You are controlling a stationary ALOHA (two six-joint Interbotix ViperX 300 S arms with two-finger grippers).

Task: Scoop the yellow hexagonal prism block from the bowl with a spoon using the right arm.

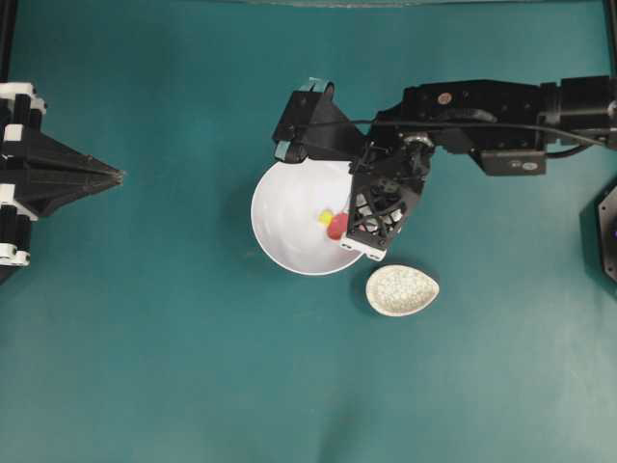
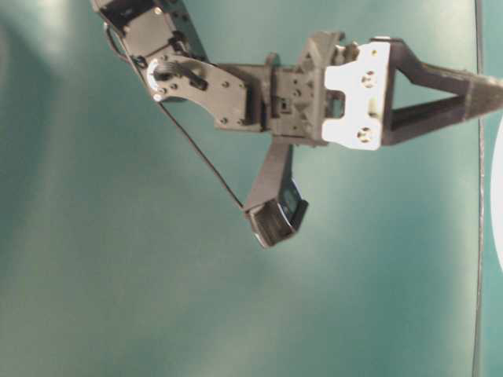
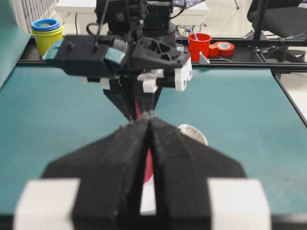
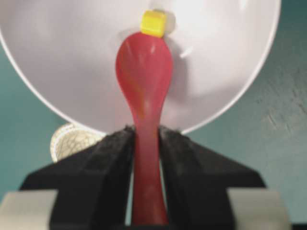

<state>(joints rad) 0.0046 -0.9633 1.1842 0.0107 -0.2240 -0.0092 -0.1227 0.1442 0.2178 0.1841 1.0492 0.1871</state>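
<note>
A robotics lab: teal bench mat (image 1: 145,367), office chair (image 3: 278,19), tape rolls (image 3: 223,48).

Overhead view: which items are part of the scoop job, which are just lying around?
In the job:
- spoon, held in the right gripper
- yellow block, at the spoon's tip
- white bowl

Lying about:
- speckled oval dish
- left gripper, fingers together

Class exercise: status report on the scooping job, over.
Right hand shut on spoon, scoop tip at yellow block inside white bowl. Left hand shut, idle. Nothing in the way.
</note>
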